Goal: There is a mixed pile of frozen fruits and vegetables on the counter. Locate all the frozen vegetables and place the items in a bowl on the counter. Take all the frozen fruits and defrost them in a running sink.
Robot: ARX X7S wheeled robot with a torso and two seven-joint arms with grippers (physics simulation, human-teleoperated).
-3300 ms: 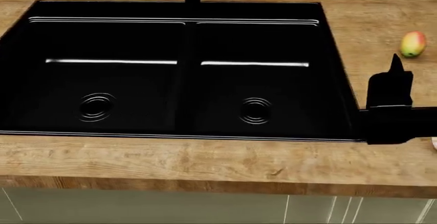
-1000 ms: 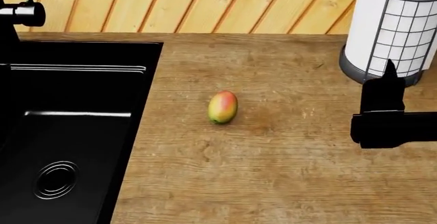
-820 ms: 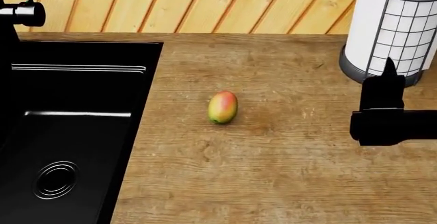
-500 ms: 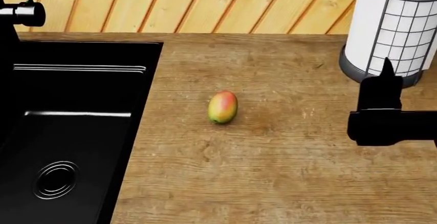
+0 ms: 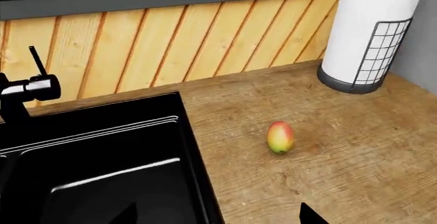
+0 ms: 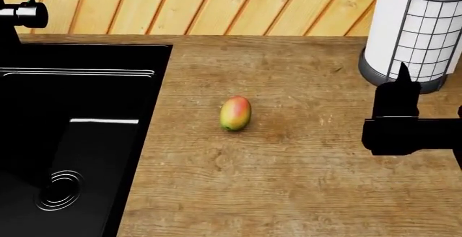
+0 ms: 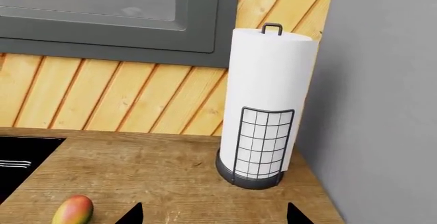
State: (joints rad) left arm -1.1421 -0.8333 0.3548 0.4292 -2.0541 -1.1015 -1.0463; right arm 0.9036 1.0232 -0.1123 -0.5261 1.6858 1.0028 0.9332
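The small red-yellow-green mango [image 6: 235, 113] lies alone on the wood counter [image 6: 289, 183], right of the black sink [image 6: 155, 85]. It also shows in the left wrist view [image 5: 280, 137] and the right wrist view [image 7: 73, 210]. My right gripper [image 6: 401, 85] hovers open and empty over the counter, well to the right of the mango; its tips stand wide apart in the right wrist view [image 7: 213, 216]. My left gripper [image 5: 218, 219] is open and empty above the sink's right edge [image 5: 198, 173]. The zucchini, sweet potato, pale lobed fruit and bowl are out of view.
A white paper-towel roll in a black wire holder [image 6: 418, 31] stands at the back right, just behind my right gripper. The black faucet [image 6: 21, 15] is at the back left. A wood-slat wall [image 6: 216, 4] backs the counter, and a grey wall [image 7: 382, 106] closes its right end.
The head view swung from the sink to the counter on its right. Over the last second my right gripper crept left toward the mango. A dark shape now covers part of the basin's highlight.
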